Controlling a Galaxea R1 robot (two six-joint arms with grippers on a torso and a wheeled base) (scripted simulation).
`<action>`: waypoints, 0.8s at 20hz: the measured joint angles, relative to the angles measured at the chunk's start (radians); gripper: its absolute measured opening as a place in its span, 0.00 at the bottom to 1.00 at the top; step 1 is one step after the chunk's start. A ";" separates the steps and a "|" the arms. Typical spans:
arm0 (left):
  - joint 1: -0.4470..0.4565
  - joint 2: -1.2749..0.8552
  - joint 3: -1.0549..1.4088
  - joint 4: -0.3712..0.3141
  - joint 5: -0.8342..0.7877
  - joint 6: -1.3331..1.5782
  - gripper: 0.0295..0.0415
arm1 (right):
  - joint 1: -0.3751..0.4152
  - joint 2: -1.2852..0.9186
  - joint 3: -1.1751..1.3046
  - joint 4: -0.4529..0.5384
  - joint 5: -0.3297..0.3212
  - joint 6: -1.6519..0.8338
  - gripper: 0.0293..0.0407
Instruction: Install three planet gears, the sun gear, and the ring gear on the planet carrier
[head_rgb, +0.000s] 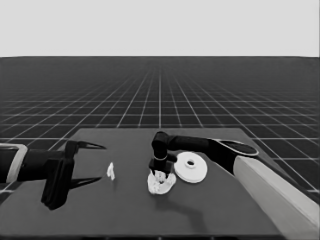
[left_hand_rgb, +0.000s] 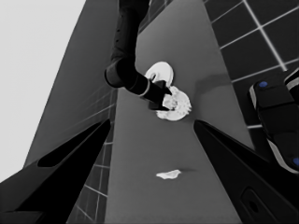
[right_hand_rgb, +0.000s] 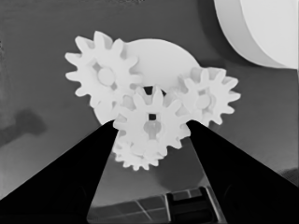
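Observation:
The smaller round part (head_rgb: 170, 183) (right_hand_rgb: 159, 58) lies mid-table, just left of the larger round part (head_rgb: 191, 167) (right_hand_rgb: 261, 28), with a narrow gap between them. Three gears rest on it: one (right_hand_rgb: 105, 74), another (right_hand_rgb: 205, 95), and a third (right_hand_rgb: 135, 161) half covered. A fourth gear (right_hand_rgb: 150, 123) is held above them, not yet meshed, and my right gripper (head_rgb: 160, 173) (right_hand_rgb: 150, 122) stands straight above, shut on its two sides. My left gripper (head_rgb: 93, 164) waits open over the table's left end, holding nothing.
A thin white piece (head_rgb: 111, 171) (left_hand_rgb: 168, 175) lies on the table between the left gripper and the gear cluster. The right arm (head_rgb: 210, 146) reaches in from the right over the larger round part. Dark machinery with blue lights (left_hand_rgb: 275, 121) stands past the table's edge.

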 joint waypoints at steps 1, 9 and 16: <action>0.000 0.000 0.000 0.000 0.000 0.000 0.75 | 0.000 0.000 0.000 0.000 0.000 0.010 0.16; 0.000 0.000 0.000 0.000 0.000 0.000 0.75 | 0.000 0.000 0.000 0.000 0.000 0.094 0.16; 0.000 0.000 0.000 0.000 0.000 0.000 0.75 | 0.000 0.000 0.000 0.000 0.000 0.168 0.16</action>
